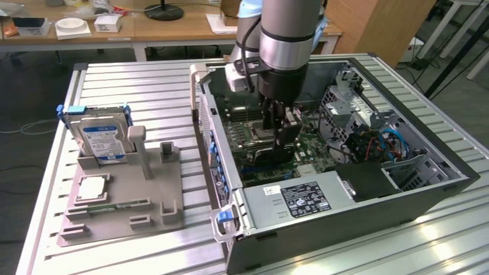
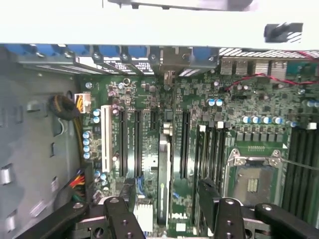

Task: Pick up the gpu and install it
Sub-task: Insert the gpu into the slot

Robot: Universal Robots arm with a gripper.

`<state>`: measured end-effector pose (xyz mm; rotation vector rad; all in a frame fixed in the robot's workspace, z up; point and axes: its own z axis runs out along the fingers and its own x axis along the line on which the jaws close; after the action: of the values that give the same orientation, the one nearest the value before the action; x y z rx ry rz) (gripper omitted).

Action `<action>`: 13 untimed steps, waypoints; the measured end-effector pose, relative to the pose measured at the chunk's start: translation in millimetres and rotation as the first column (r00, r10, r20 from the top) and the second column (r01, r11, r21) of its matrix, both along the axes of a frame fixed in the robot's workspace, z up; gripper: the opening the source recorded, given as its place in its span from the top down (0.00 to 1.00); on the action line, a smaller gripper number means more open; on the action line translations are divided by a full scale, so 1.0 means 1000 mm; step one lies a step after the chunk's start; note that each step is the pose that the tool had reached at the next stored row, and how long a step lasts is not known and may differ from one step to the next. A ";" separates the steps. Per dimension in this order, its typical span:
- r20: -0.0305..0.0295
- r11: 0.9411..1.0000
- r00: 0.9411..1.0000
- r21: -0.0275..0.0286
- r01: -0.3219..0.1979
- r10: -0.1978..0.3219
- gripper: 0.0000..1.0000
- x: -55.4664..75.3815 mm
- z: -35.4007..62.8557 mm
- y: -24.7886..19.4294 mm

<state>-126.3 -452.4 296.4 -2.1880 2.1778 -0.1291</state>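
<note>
Wrist view: the gpu (image 2: 162, 179) stands on edge at a motherboard (image 2: 234, 94) slot, between the fingers of the open pincer (image 2: 166, 188) and touching neither. In the exterior view, the arm reaches down into the open computer case (image 1: 367, 229) at frame centre. A clean seating likely depends on keeping the card upright, its bracket squared to the rear openings, and pressure even.

You're in a robotics lab or workshop. A robot arm (image 1: 284, 40) stands over a slotted aluminium counter (image 1: 145, 86). On it sits an opened PC case (image 1: 344, 240) with a bare motherboard (image 2: 199, 124), a grey parts fixture (image 1: 122, 212) beside it. Wooden desks (image 1: 191, 28) behind carry boxes (image 1: 107, 23). A cable (image 1: 23, 127) trails on the floor (image 1: 31, 86).
</note>
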 end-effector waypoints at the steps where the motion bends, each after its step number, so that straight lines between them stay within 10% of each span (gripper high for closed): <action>1: 0.000 1.000 1.000 0.001 0.000 0.000 0.37 0.000 0.0017 0.0000; 8: 0.000 1.000 1.000 0.001 0.000 0.000 0.38 0.000 0.0018 0.0000; 13: 0.000 1.000 1.000 0.001 0.000 0.000 0.57 0.000 0.0018 0.0000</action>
<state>-126.3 -452.5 298.2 -2.1872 2.1773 -0.1275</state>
